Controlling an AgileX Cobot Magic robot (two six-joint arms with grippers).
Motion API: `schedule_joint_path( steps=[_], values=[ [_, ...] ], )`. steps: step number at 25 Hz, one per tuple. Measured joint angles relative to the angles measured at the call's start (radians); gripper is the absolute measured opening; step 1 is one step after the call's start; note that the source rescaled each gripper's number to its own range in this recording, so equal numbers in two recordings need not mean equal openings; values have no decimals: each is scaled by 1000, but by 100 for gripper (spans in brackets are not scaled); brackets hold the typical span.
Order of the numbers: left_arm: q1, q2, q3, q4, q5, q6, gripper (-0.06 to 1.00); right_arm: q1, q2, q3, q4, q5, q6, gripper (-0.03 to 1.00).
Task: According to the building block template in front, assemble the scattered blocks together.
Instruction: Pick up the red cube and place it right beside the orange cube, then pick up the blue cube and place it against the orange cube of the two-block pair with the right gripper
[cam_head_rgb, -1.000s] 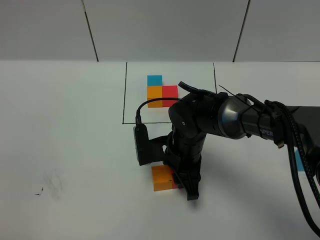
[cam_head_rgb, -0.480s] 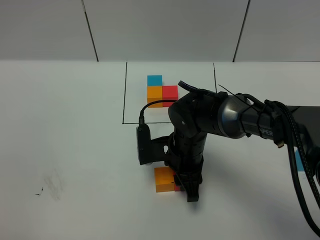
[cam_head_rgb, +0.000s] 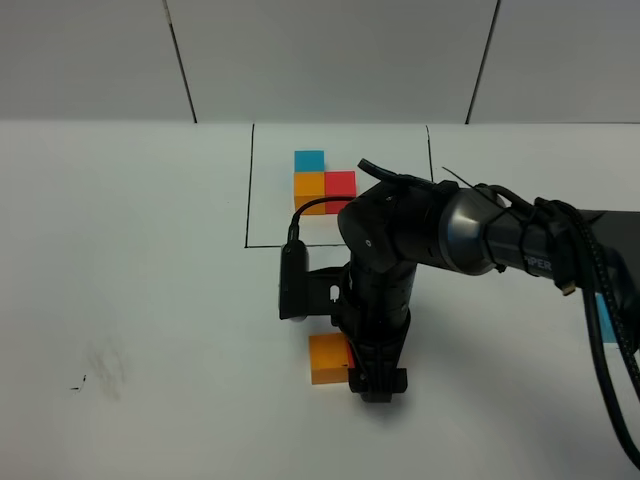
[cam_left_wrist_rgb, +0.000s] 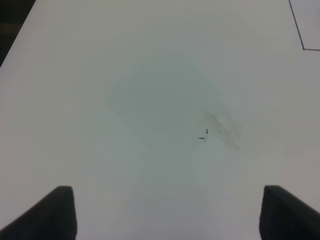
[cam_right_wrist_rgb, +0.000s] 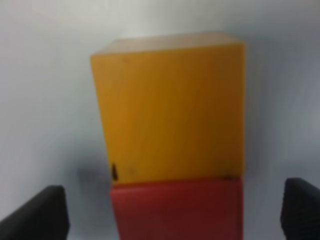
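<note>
Looking from high: right pincer (cam_head_rgb: 375, 383) low over red block (cam_head_rgb: 348, 352), which butted against orange block (cam_head_rgb: 326, 358); building block template (cam_head_rgb: 322, 180) well beyond orange block.
Left wrist: left pincer (cam_left_wrist_rgb: 170, 215) spread wide, holding nothing, above table (cam_left_wrist_rgb: 150, 75).
Right wrist: jaws stood apart, clear of red block, gripping nothing.
Red-orange joint looked done. Next move likely blue block (cam_head_rgb: 599, 318), set against orange block's template-facing side.

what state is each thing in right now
template, joined L, flat on table
orange block, flat on table, touching red block
red block, flat on table, not gripped
blue block, apart at right edge, mostly hidden
right gripper, open, straddling red block
left gripper, open, holding nothing
</note>
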Motion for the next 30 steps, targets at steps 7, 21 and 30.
schedule_joint_path(
  steps=[7, 21, 30],
  values=[
    [0, 0, 0, 0, 0, 0, 62, -69, -195, 26, -45, 79, 423, 87],
    [0, 0, 0, 0, 0, 0, 62, -459, -508, 296, -175, -93, 1032, 84],
    [0, 0, 0, 0, 0, -1, 62, -631, -377, 296, -189, -105, 1022, 82]
  ],
)
